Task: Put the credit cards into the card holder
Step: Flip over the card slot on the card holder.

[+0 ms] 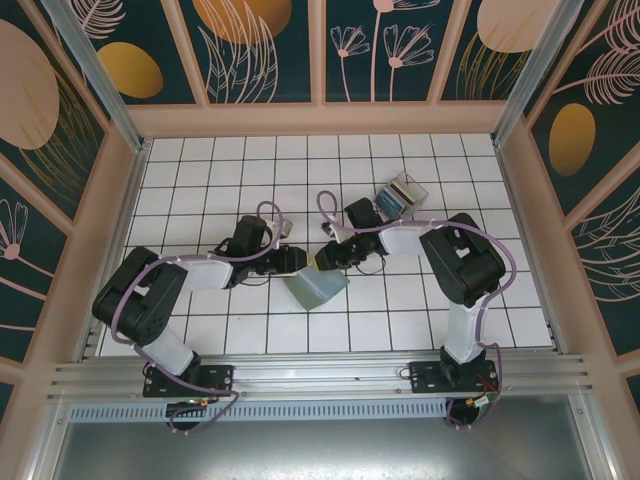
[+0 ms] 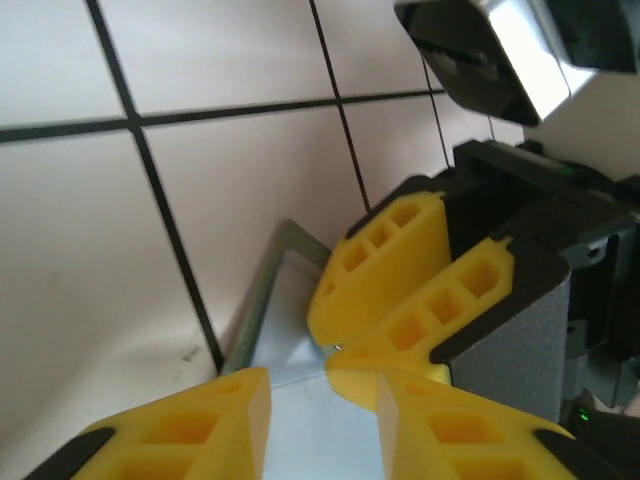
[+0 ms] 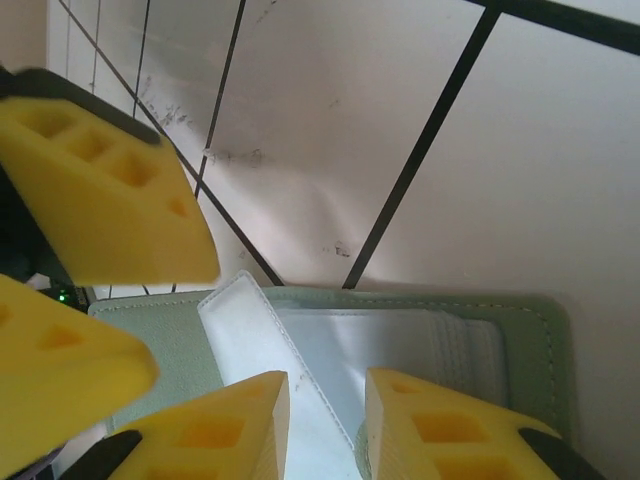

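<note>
The card holder [image 1: 320, 290] lies open on the tiles at mid-table, grey-green outside, with clear sleeves inside [image 3: 400, 335]. Both grippers meet over its far edge. In the left wrist view my left gripper [image 2: 322, 388] has its jaws apart with a pale sleeve sheet between them. My right gripper [image 3: 327, 385] also stands apart, with a raised clear sleeve flap [image 3: 255, 330] running into its gap. The right gripper's fingers [image 2: 385, 265] sit just ahead of my left gripper, above the holder's green edge [image 2: 262, 290]. The credit cards [image 1: 392, 202] stand in a small clear box behind the right arm.
The clear box [image 1: 410, 188] sits about two tiles beyond the grippers, to the right. White tiled floor surrounds the holder. Patterned walls close in the back and sides, and a metal rail [image 1: 320, 372] runs along the near edge.
</note>
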Robot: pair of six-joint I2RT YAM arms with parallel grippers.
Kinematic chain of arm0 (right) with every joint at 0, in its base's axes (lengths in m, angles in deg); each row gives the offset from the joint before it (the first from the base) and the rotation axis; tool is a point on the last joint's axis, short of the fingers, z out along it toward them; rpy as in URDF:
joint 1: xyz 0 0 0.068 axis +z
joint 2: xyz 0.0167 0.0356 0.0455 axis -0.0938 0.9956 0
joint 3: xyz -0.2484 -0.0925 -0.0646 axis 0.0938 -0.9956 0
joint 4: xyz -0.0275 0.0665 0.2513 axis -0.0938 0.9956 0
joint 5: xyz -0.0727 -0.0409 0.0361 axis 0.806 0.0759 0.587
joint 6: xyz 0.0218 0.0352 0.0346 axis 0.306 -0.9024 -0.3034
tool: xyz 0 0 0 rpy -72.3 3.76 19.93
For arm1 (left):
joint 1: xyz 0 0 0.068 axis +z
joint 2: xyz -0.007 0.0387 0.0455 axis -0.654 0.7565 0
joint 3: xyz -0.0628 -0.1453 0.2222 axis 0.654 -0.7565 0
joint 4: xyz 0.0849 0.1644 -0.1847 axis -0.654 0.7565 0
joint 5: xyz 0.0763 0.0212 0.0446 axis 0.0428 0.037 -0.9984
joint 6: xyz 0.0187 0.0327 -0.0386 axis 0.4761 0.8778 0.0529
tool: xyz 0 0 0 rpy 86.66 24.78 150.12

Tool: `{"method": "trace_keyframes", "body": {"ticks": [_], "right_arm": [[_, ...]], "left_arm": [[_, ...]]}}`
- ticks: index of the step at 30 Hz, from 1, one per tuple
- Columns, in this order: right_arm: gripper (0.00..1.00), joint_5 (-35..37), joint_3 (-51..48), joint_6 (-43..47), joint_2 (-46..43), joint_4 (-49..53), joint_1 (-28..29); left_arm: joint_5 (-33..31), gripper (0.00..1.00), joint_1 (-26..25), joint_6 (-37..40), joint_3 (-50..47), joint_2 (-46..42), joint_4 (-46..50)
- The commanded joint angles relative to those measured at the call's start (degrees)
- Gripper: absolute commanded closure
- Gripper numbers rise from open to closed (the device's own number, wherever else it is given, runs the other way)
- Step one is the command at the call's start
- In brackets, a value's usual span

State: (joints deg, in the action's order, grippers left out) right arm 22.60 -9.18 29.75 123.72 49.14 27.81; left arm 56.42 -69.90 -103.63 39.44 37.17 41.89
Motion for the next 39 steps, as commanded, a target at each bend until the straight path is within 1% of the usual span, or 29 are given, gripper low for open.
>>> {"method": "trace_keyframes", "body": {"ticks": [1,4,7,9,11,14,16,18,21,24,29,31,35,36,39], "right_arm": [[0.73,-1.18,-2.15,-0.05,1.73,-0.73,-1.09],[0.73,-1.17,-2.56,-0.40,1.88,-1.39,-1.37],[0.73,-1.44,-2.77,-0.69,1.90,-1.84,-1.37],[0.73,-1.10,-3.10,-0.68,1.95,-2.03,-1.36],[0.73,-1.19,-3.30,-0.94,1.94,-2.17,-1.33],[0.73,-1.06,-3.31,-0.53,1.91,-1.76,-1.38],[0.73,-0.98,-3.31,-0.45,1.93,-1.71,-1.37],[0.73,-1.17,-3.40,-0.62,1.94,-1.94,-1.37],[0.73,-0.95,-3.33,-0.37,2.07,-1.74,-1.35],[0.73,-1.13,-3.66,-0.91,2.09,-2.42,-1.35],[0.73,-0.85,-4.23,-1.17,2.09,-3.06,-1.29],[0.73,-1.07,-4.55,-1.74,2.04,-3.83,-1.29],[0.73,-0.61,-5.17,-2.25,2.14,-4.43,-1.20],[0.73,-0.58,-5.50,-2.61,2.07,-4.72,-1.24],[0.74,-0.71,-6.18,-3.22,2.23,-5.58,-1.29]], "left_arm": [[6.80,0.71,-0.12,-2.24,-0.24,2.44,-6.02],[7.46,0.71,-0.12,-2.44,0.46,3.39,-4.67],[3.71,0.65,-0.08,-0.51,0.72,2.47,-0.72],[1.18,0.55,-0.12,1.53,1.86,1.81,3.33],[-1.47,0.50,-0.11,2.71,2.59,0.91,6.90],[-4.59,0.49,-0.12,2.84,1.90,-0.62,8.25],[-4.59,0.49,-0.12,3.10,2.34,-0.35,9.11],[-2.73,0.50,-0.12,2.82,2.27,0.22,8.68],[2.27,0.54,-0.08,2.09,1.79,1.81,5.47],[5.99,0.56,-0.14,3.02,2.84,3.36,5.43],[7.35,0.59,-0.12,3.46,4.15,6.46,5.73],[7.21,0.62,-0.21,3.24,4.06,6.24,4.85],[7.99,0.73,-0.16,2.09,2.74,4.08,0.23],[7.76,0.74,-0.18,2.51,2.34,1.68,-0.24],[7.69,0.76,-0.14,3.66,0.27,-1.61,-3.31]]}}
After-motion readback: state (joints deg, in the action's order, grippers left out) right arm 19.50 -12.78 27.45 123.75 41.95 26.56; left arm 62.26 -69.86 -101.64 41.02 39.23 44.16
